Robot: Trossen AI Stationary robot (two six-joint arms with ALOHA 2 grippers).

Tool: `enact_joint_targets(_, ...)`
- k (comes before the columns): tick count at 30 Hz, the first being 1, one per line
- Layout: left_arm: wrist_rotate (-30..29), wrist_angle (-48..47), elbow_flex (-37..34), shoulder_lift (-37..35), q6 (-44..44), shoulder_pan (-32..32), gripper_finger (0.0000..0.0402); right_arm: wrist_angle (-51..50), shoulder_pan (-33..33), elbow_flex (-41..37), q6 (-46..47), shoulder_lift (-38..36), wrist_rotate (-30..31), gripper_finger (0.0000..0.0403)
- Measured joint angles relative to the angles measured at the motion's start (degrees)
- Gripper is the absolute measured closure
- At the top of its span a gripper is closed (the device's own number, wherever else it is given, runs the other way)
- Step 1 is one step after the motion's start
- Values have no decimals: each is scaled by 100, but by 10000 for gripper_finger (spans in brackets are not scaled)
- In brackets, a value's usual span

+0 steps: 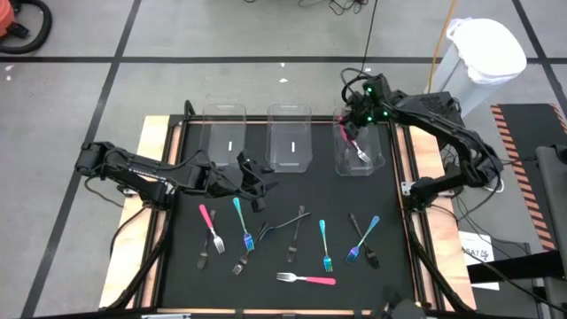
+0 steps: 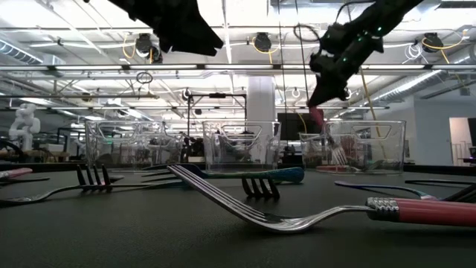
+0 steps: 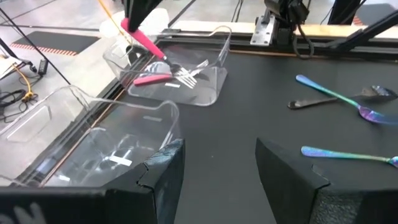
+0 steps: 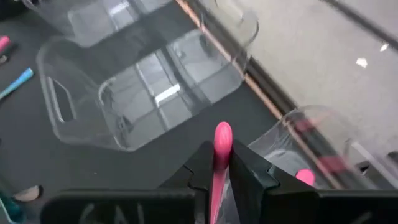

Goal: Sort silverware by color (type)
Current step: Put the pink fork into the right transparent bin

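Observation:
Three clear bins stand in a row at the table's far side. My right gripper (image 1: pixel 356 131) hangs over the right bin (image 1: pixel 379 151), shut on a pink-handled fork (image 3: pixel 146 43) whose silver tines (image 2: pixel 338 155) reach down between the bin's walls. Another pink fork (image 3: pixel 152 79) lies on that bin's floor. My left gripper (image 3: pixel 217 177) hovers open in front of the left bin (image 1: pixel 223 133) and middle bin (image 1: pixel 290 137), with nothing between its fingers. Pink (image 1: pixel 211 226), teal (image 1: pixel 244 221) and dark (image 1: pixel 283 223) forks lie flat on the black mat. My right gripper pinches the fork's pink handle (image 4: pixel 221 163) between its two fingers, near the handle's free end, whose rounded tip (image 4: pixel 223 132) sticks out past the fingertips. The fingers slant down from above. The fork hangs tilted below them, tines lowest, inside the right bin.
More forks lie spread over the mat's near half: teal ones (image 1: pixel 325 244) (image 1: pixel 363 237), a pink one (image 1: pixel 306 279) by the near edge, and dark ones between them. A white bag-lined bin (image 1: pixel 483 53) stands on the floor beyond the table's far right corner.

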Motion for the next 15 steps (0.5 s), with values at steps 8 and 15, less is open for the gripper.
enact_joint_targets(8,-2,-380,2,0,-16,-4,204,42,-3,2,94,429,408,369)
enact_joint_targets(15,-4,-465,0,0,-62,-112,204,119,-3,2,111,491,443,359)
